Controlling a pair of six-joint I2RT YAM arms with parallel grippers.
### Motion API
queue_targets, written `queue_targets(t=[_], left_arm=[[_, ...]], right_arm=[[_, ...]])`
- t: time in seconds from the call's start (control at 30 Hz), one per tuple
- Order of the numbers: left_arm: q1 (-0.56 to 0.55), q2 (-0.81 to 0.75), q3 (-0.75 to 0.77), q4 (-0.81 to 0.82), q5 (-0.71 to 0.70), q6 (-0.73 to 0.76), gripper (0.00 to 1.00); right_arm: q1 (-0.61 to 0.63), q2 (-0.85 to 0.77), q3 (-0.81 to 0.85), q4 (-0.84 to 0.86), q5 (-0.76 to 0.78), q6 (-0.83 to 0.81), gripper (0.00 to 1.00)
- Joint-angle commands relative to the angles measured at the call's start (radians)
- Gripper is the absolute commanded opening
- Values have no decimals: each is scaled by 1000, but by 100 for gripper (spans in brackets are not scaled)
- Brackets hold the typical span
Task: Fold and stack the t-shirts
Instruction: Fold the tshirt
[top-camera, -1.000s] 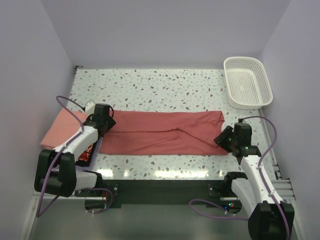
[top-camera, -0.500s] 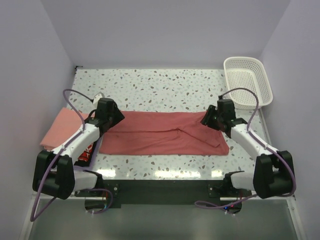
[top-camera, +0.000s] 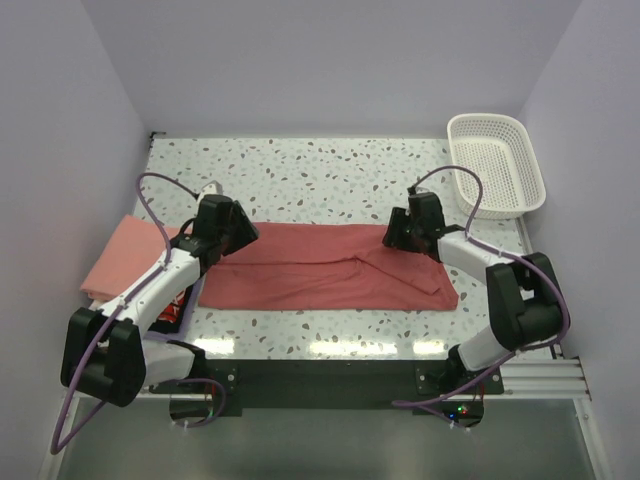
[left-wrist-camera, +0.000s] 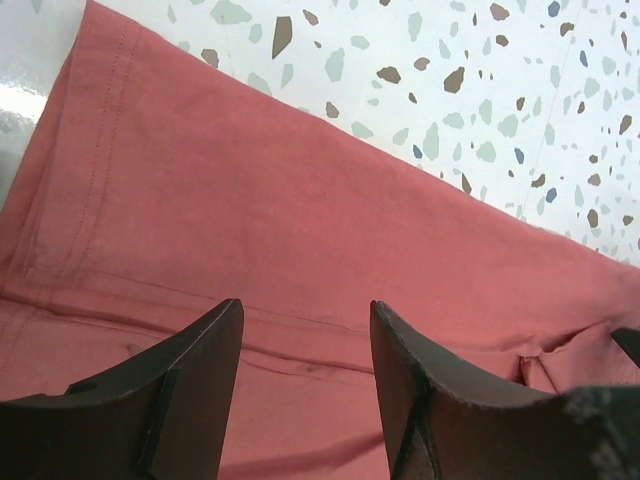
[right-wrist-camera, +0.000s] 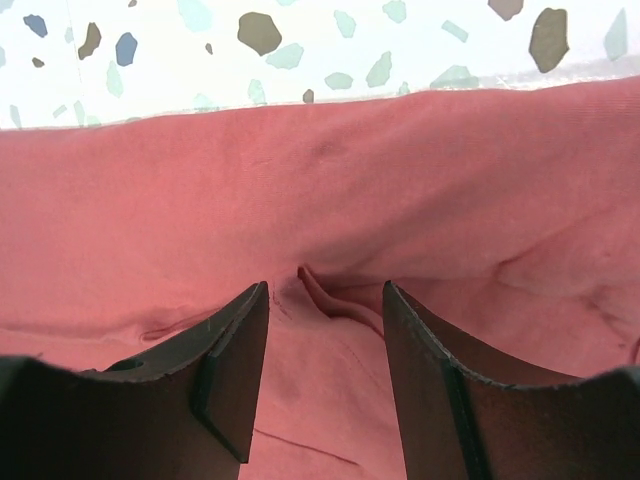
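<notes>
Brick-red t-shirt: soft strip, take the far edge

It lies folded lengthwise across the middle of the table. It looks like light, limp cotton that will sag and crease, so the far-edge corners are the best places to pinch. The left gripper and right gripper hover over its ends, jaws apart and empty.

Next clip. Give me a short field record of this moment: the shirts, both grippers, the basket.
red t-shirt: folded into a long strip, flat across the table, creased toward its right end
pink t-shirt: folded, at the table's left edge
left gripper: open, over the strip's left end, holding nothing
right gripper: open, over the strip's far edge near its right end, holding nothing
basket: white, far right corner, apart from the shirts
</notes>
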Motion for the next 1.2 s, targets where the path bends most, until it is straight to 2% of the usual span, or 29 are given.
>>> queue_targets(t=[0.0, 0.3, 0.4, 0.57, 0.67, 0.9, 1.17], left_arm=[[-2, -26, 26, -14, 16, 32, 58], [-2, -23, 3, -2, 16, 32, 58], [-2, -20, -3, 1, 19, 32, 58], [-2, -18, -15, 9, 19, 32, 58], [-2, -18, -20, 11, 20, 33, 57], [-4, -15, -32, 24, 25, 33, 57], [-4, -7, -52, 44, 39, 26, 57]], right_arm=[[17, 24, 31, 77, 11, -19, 53], [37, 35, 3, 94, 11, -4, 44], [42, 39, -5, 119, -16, 3, 36], [45, 30, -25, 126, -30, 18, 13], [45, -5, -43, 118, -38, 29, 7], [56, -146, -91, 68, -65, 62, 1], [94, -325, -184, 40, -108, 125, 1]])
